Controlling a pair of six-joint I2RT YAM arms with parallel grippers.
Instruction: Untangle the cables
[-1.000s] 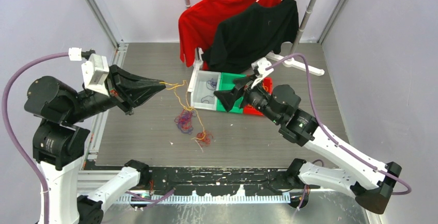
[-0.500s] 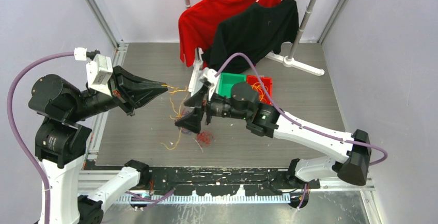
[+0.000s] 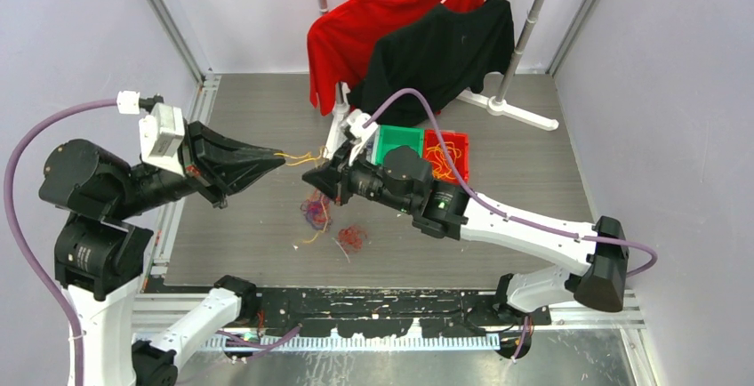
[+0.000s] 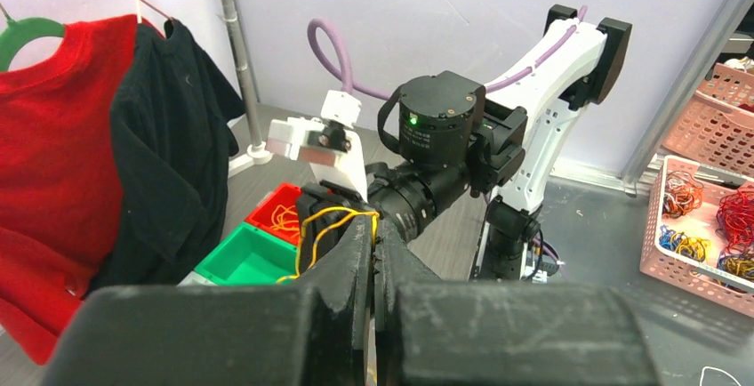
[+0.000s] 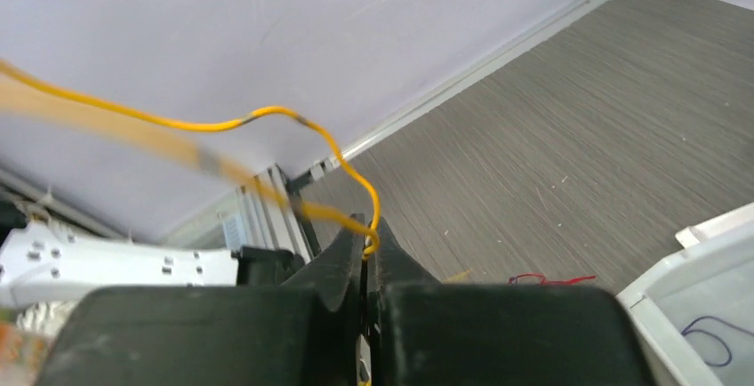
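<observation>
Above your grey wood-grain table (image 3: 249,110), your black left gripper (image 3: 281,157) and right gripper (image 3: 308,175) are both clamping one thin, kinked yellow-orange cable (image 3: 298,154).

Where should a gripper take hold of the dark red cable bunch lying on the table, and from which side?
Probably its dense middle, from straight above. The dark red bunch lies flat and loose on the table, apart from the purple bunch, so a side approach would likely only push it.
</observation>
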